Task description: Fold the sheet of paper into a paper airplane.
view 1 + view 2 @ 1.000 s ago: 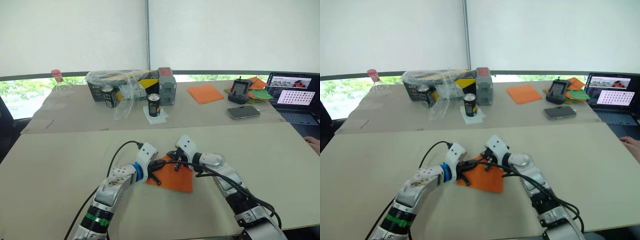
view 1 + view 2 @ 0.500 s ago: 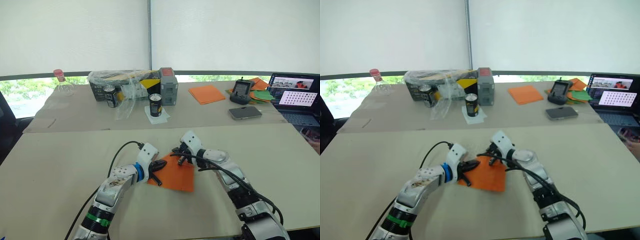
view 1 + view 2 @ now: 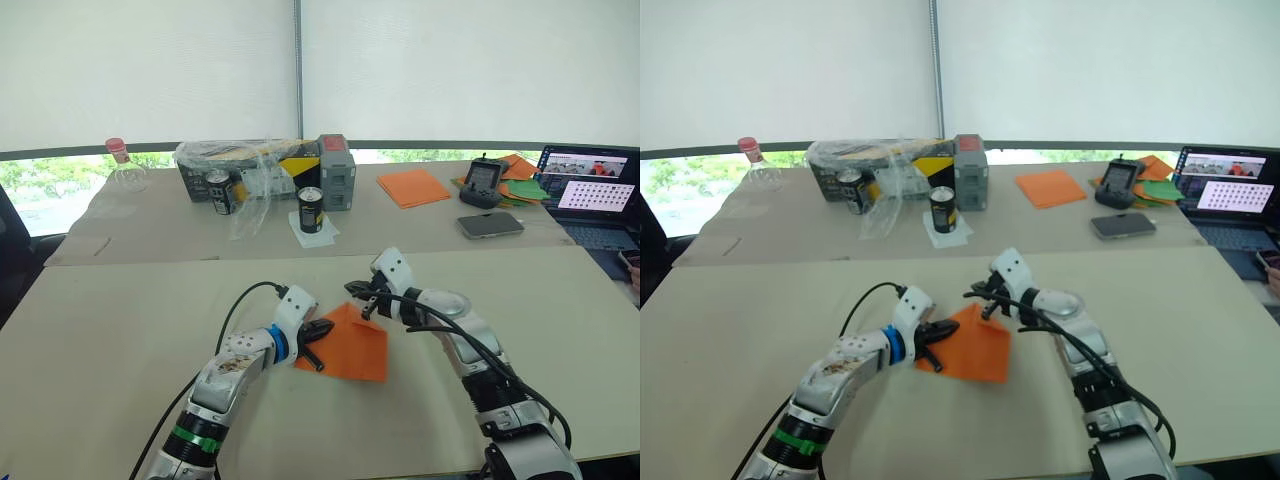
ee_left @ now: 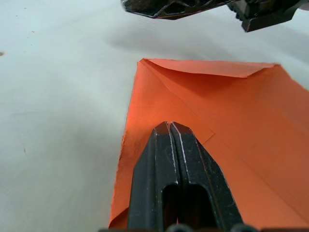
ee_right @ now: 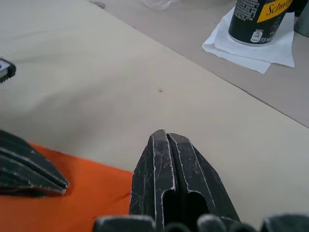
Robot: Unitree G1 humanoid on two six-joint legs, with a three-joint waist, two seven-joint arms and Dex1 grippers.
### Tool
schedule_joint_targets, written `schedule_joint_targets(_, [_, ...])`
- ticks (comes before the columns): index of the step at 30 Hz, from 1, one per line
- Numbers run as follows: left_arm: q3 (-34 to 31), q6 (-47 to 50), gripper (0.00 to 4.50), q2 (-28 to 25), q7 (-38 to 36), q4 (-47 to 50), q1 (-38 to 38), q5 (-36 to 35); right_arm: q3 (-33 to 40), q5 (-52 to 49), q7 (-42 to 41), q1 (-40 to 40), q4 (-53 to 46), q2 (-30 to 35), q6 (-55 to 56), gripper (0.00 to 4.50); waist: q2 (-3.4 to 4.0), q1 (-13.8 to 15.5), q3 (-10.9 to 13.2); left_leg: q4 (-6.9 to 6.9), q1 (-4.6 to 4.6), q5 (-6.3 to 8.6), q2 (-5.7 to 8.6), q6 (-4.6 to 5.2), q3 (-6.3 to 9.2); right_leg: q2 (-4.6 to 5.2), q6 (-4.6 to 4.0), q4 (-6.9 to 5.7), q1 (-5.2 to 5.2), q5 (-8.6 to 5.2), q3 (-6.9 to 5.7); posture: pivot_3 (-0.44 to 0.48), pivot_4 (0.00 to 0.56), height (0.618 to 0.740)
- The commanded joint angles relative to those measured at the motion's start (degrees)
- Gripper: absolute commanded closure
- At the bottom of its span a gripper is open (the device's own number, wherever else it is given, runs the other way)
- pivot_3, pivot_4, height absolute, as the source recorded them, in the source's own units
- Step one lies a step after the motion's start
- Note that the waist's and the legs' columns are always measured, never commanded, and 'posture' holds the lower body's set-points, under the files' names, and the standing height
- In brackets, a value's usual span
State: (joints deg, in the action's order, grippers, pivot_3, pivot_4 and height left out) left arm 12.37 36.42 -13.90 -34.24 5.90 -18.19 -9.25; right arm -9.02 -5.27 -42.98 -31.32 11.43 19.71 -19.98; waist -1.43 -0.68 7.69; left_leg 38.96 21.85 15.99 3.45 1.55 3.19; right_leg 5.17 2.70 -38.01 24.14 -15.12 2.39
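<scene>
Matt paper on a matt tabletop, with scuffed black plastic fingers over it.

The sheet of paper (image 4: 231, 125) is thin, matt orange with crisp creases; the table (image 3: 120, 330) looks smooth, dull beige. The left gripper (image 4: 175, 129) has dull, scratched black plastic fingers, the right gripper (image 5: 165, 137) the same. At upper centre, crinkled clear plastic wrap (image 3: 245, 165) shines, and a glossy can (image 3: 309, 210) stands on a white napkin (image 5: 260, 46).

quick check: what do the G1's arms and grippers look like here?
Both arms are silver-white shells with black joints and loose black cables. The left arm carries a blue ring near the wrist and a green band lower down. The left gripper and right gripper each have two black, scuffed, tapered fingers.
</scene>
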Motion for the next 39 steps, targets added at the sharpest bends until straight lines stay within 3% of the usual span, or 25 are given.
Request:
schedule_joint_targets(1, [0.46,-0.11,4.44,-0.16,-0.19,-1.65,-1.22,-0.09,-2.62,1.87,-0.53,1.36,0.36,0.02,2.98,4.50,0.00,-0.07,0.00,0.00,0.00,0.00,0.00,0.00,0.00,0.00,0.00,0.00,0.00,0.00,0.00,0.000,0.150,0.740])
schedule_joint_targets(10, [-2.99,-0.18,4.44,-4.05,-2.64,-5.68,-3.30,-1.30,-7.55,4.35,-1.73,2.06,0.28,-1.18,3.10,4.50,0.00,-0.53,0.00,-0.03,-0.03,-0.02,-0.06,-0.03,-0.01,-0.06,0.00,-0.02,0.02,0.00,0.01,0.000,0.150,0.740])
schedule_joint_targets(18, [-2.46,0.64,4.44,-12.17,-6.73,-1.12,3.93,-1.74,-9.13,5.79,-3.24,1.85,1.24,-0.45,3.90,4.50,0.04,-1.09,-0.03,-0.17,-0.16,-0.01,-0.11,-0.05,-0.01,-0.05,0.00,0.00,-0.03,0.00,0.02,0.000,0.150,0.740])
schedule_joint_targets(26, [-10.62,0.27,4.44,-18.28,-5.27,-1.24,7.37,-3.04,-9.06,5.18,-3.80,2.57,0.96,-0.29,3.41,4.50,0.05,-1.85,-0.04,-0.29,-0.49,0.01,-0.22,-0.05,-0.01,-0.03,-0.01,0.00,-0.22,0.00,0.04,0.000,0.150,0.740])
schedule_joint_targets(31, [-14.44,-0.93,4.44,-12.68,-7.30,2.21,2.38,-12.06,-8.96,5.00,-3.82,3.08,0.35,-0.44,2.93,4.50,0.05,-1.34,-0.02,-0.33,-0.53,0.00,-0.24,-0.08,-0.01,-0.06,-0.05,-0.02,-0.21,0.02,0.01,0.000,0.150,0.740])
schedule_joint_targets(39, [-3.94,0.65,4.44,-7.24,-7.88,-1.85,-4.75,-9.03,-7.78,4.89,-1.98,4.47,-2.85,-0.64,0.02,4.50,0.03,-0.40,-0.02,-0.17,-0.24,0.01,-0.11,-0.05,-0.02,-0.03,-0.05,0.01,-0.07,0.03,0.01,0.000,0.150,0.740])
